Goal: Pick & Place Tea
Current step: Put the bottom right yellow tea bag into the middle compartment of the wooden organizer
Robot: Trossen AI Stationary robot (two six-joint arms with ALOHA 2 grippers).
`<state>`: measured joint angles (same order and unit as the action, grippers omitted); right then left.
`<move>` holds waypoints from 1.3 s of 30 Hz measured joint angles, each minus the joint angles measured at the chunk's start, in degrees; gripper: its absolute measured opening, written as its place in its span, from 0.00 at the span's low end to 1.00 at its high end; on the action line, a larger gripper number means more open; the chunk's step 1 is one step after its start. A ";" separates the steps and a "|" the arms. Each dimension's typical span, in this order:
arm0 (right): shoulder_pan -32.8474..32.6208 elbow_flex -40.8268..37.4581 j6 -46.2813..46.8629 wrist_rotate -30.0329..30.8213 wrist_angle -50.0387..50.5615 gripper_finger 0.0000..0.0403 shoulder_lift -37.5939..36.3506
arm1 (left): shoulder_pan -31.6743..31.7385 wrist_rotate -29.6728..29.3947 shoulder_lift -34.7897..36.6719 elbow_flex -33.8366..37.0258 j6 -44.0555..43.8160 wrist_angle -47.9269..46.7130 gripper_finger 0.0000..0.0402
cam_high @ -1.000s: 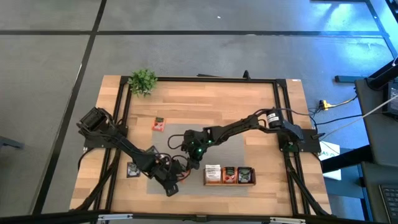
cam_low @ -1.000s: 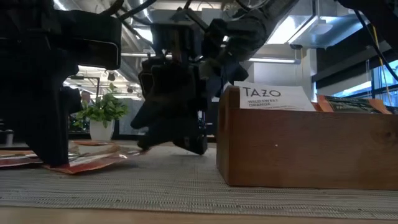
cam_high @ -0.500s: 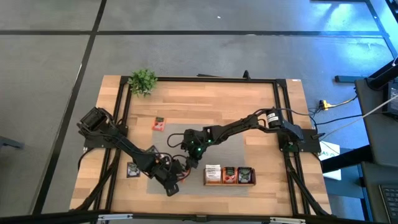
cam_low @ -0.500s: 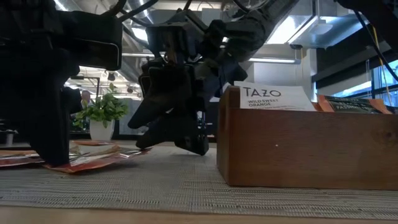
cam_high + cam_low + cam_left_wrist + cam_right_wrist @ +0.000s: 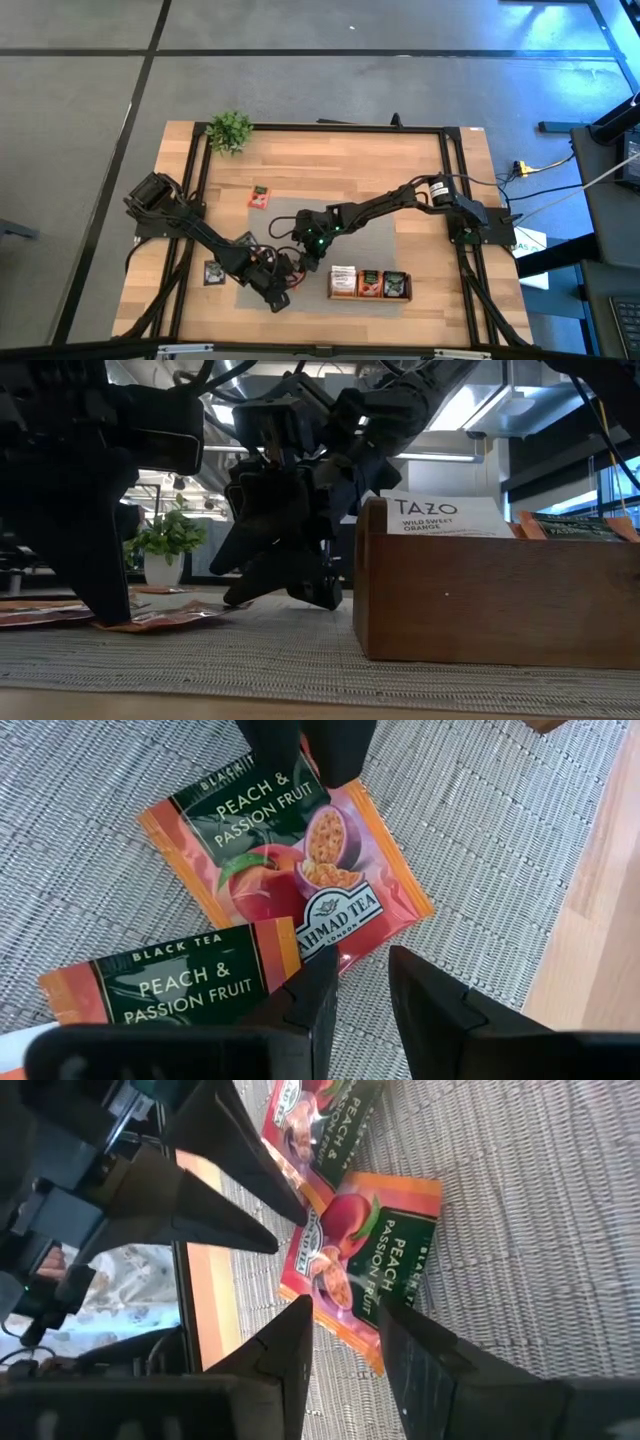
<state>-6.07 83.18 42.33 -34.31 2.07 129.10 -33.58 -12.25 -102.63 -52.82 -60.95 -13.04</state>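
Hovering low over the grey mat (image 5: 500,820), both claws meet at the near-left part of it, just left of the wooden tray (image 5: 490,600).

The left claw (image 5: 360,955) points down at two orange "Peach & Passion Fruit" tea sachets lying flat on the mat. Its fingers stand a narrow gap apart with nothing between them; only the mat and the edge of a sachet show in the gap. The first sachet (image 5: 290,870) lies farther from that claw. The second sachet (image 5: 170,980) lies beside it and overlaps its corner.

The right claw (image 5: 345,1305) comes in from the other side, toward the same pair. Its fingers (image 5: 340,750) are slightly apart too and clamp nothing. In the left wrist view their tips reach the far edge of the first sachet, though I cannot tell whether they touch it. In the low view both claws hang close over the mat, the left one's tips down at the sachets.

The tray already holds sachets standing upright in its three compartments — a white "Tazo Wild Sweet Orange" sachet (image 5: 445,515) sits in the left one. Two more lie loose on the table (image 5: 330,160): a red sachet (image 5: 260,197) beyond the mat's far-left corner and a dark sachet (image 5: 212,272) off its left edge. A small potted plant (image 5: 229,130) stands at the far-left corner.
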 joint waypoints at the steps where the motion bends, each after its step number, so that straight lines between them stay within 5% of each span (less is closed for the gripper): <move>1: 0.01 0.00 0.69 0.13 -0.68 0.30 0.01 | 0.06 0.37 0.00 0.02 0.00 -0.05 0.23; 21: 0.55 6.88 -3.87 8.84 11.98 0.30 0.35 | 0.00 1.29 -0.02 0.05 -0.81 -0.06 0.23; 39: -0.57 6.91 -3.49 4.43 12.10 0.30 0.95 | -0.07 -0.69 -0.07 0.05 -1.72 0.07 0.23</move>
<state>-6.63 90.08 38.84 -29.88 14.17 130.05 -33.65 -12.94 -102.69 -52.77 -62.66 -12.97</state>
